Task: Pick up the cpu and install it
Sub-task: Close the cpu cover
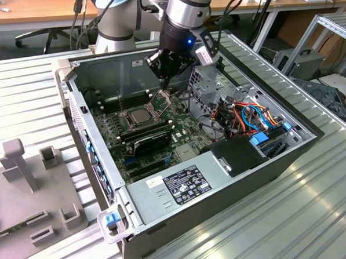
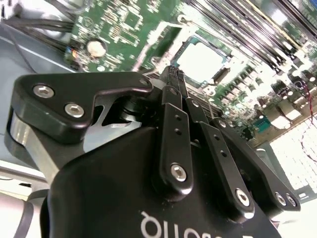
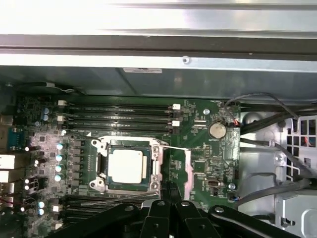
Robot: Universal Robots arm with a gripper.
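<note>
On the exterior view's left, grey fixture blocks (image 1: pixel 31 189) lie on the ribbed metal table (image 1: pixel 317 215), well apart from the work. Next rightward, the open computer case (image 1: pixel 99 168) lies on its side, the green motherboard (image 1: pixel 112 130) flat in its floor. Item of the task: the cpu (image 1: pixel 138 115), a flat square chip with dull silver top, already seated in the socket (image 3: pixel 99 163), level with the board, top face up; its edges run parallel to the socket frame and to the memory slots (image 3: pixel 119 113) beside it. Being square, it has no long axis to speak of. Load plate of the socket stands raised at the right side of the chip in the exterior view, so the chip judged placed but not yet clamped. Relation to end effector: gripper (image 1: pixel 163 82) hangs above the board, just to the exterior view's right of the chip and clear of it; in both wrist views the cpu (image 3: pixel 128 166) lies just beyond the fingertips (image 3: pixel 171 208), not between them. Fingers appear drawn together, holding nothing. Further right: drive cage and a bundle of orange and blue cables (image 1: pixel 248 117), then the power supply (image 1: pixel 182 187) at the near corner.
</note>
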